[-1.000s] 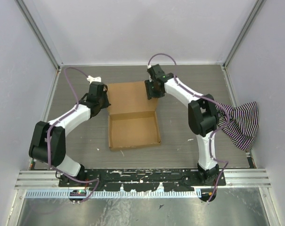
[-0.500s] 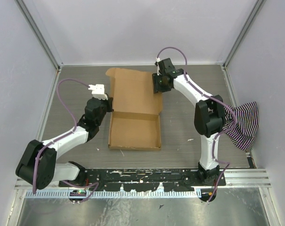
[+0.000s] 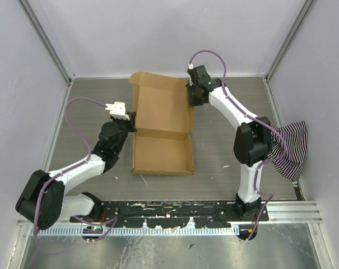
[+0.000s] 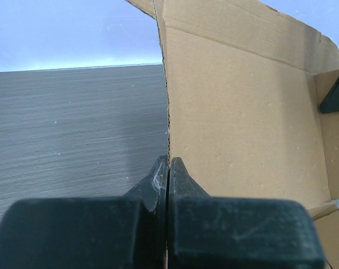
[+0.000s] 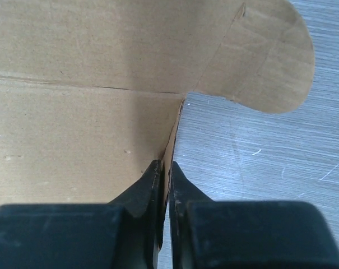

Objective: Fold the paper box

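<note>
The paper box (image 3: pixel 161 129) is a brown cardboard mailer on the table's middle, its tray part near me and its lid opened back and raised toward the far wall. My left gripper (image 3: pixel 131 120) is shut on the lid's left side flap edge; in the left wrist view its jaws (image 4: pixel 168 168) pinch the cardboard (image 4: pixel 242 123). My right gripper (image 3: pixel 191 96) is shut on the lid's right side edge; in the right wrist view its jaws (image 5: pixel 165 171) clamp the thin flap, with the lid panel (image 5: pixel 79 84) to the left and a rounded tab (image 5: pixel 270 61) ahead.
A black-and-white striped cloth (image 3: pixel 284 147) hangs at the right wall beside the right arm. The grey enclosure walls stand close behind the lid. The metal rail (image 3: pixel 169 213) runs along the near edge.
The lid has swung up and back toward the far wall. My right gripper moved back and right with it; my left gripper shifted up and right along the lid's left edge.
</note>
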